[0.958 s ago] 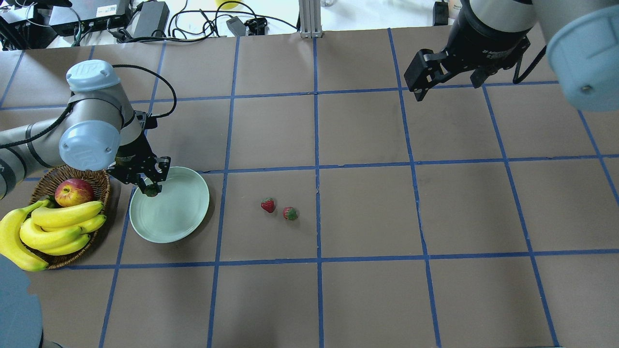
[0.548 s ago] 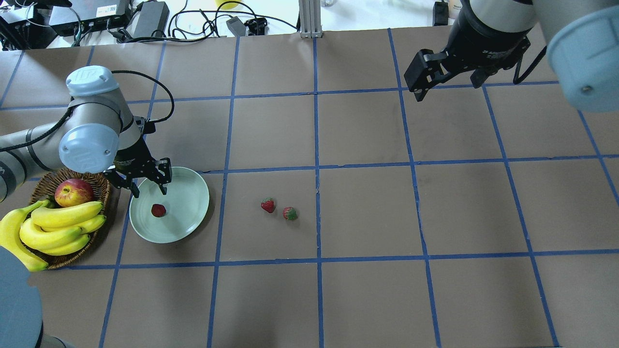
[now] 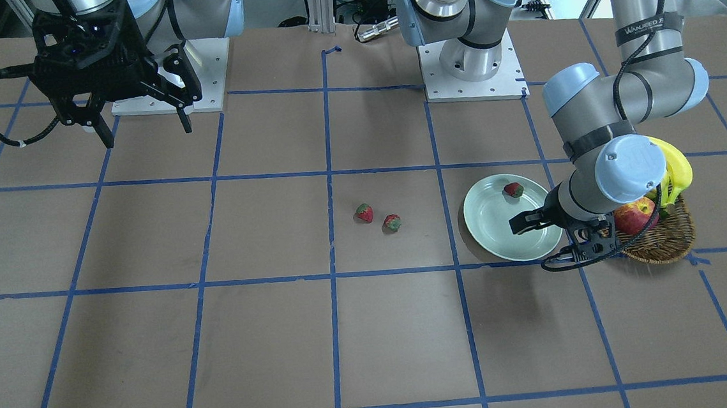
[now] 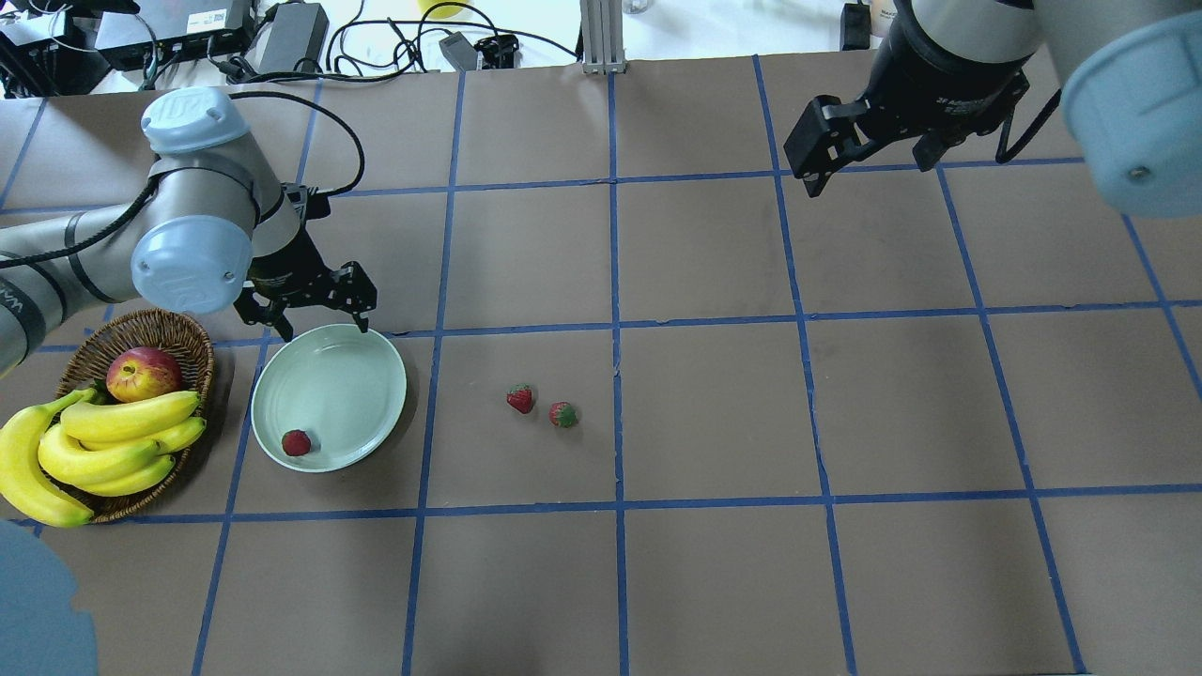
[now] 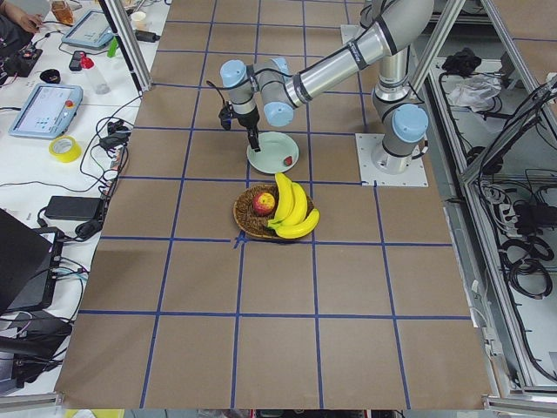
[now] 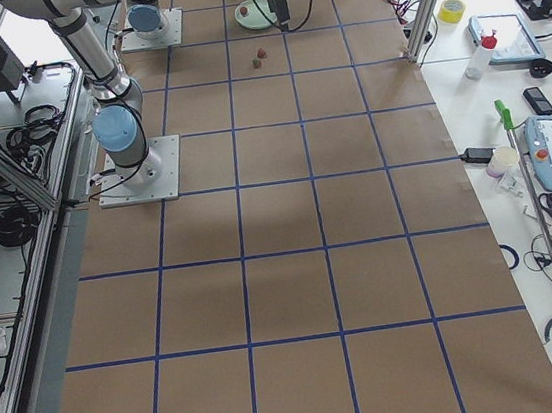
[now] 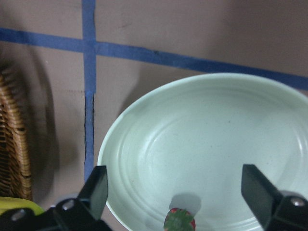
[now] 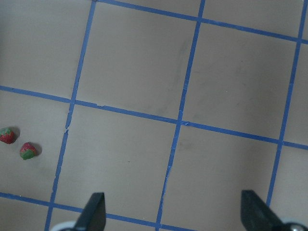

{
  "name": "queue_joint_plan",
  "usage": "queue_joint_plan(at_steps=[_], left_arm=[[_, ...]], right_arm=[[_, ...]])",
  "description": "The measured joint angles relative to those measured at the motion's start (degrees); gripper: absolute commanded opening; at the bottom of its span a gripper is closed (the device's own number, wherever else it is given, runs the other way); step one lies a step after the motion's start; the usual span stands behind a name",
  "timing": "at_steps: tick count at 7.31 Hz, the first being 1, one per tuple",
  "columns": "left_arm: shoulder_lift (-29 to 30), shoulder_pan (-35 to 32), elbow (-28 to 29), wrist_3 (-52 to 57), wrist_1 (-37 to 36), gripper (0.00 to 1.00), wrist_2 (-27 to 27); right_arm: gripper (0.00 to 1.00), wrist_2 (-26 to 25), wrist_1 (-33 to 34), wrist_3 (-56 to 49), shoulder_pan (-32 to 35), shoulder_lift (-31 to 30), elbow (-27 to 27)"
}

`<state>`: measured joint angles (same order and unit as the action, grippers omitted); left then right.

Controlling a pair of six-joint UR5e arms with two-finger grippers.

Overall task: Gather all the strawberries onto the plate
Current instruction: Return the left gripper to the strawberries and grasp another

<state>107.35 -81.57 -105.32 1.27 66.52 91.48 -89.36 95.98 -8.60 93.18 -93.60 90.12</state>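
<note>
On my feed, the left arm's fingers [image 4: 362, 291] are released and spread wide with nothing between them. They hang just above the rim of the round pale mint-green plate [image 4: 343, 380] on the side facing the operators' edge of the worktop [image 4: 714, 404]. The left wrist camera looks straight down into the dish between the two black tips.

One small red strawberry with a green cap [image 4: 296, 442] lies inside the plate, against the rim on the side nearest the robot's edge and well apart from those fingers. The plate itself sits in the left half of the worktop.

Just beside the plate, towards the left end, is the brown woven wicker basket [image 4: 160, 325]. It holds a red-yellow apple [image 4: 143, 373] and a bunch of yellow bananas [image 4: 113, 434] that spills over the basket's rim.

The other two small red strawberries [image 4: 520, 398] and [image 4: 563, 414] rest on the bare brown paper nearer the middle of the worktop, to the right of the plate. They are just beside each other but apart.

The right arm's fingers [image 4: 815, 145] are also released, held wide and holding nothing, raised high over the right half of the worktop. Its wrist camera shows only taped squares, with the loose pair at the lower left of its picture.
</note>
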Motion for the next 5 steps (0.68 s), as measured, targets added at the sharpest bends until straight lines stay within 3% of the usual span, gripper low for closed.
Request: queue_joint_plan(at_steps=[5], left_arm=[[1.60, -14.82, -2.65, -17.20, -7.11, 1.00, -6.71]], right_arm=[[1.00, 0.04, 0.00, 0.00, 0.14, -0.02, -0.05]])
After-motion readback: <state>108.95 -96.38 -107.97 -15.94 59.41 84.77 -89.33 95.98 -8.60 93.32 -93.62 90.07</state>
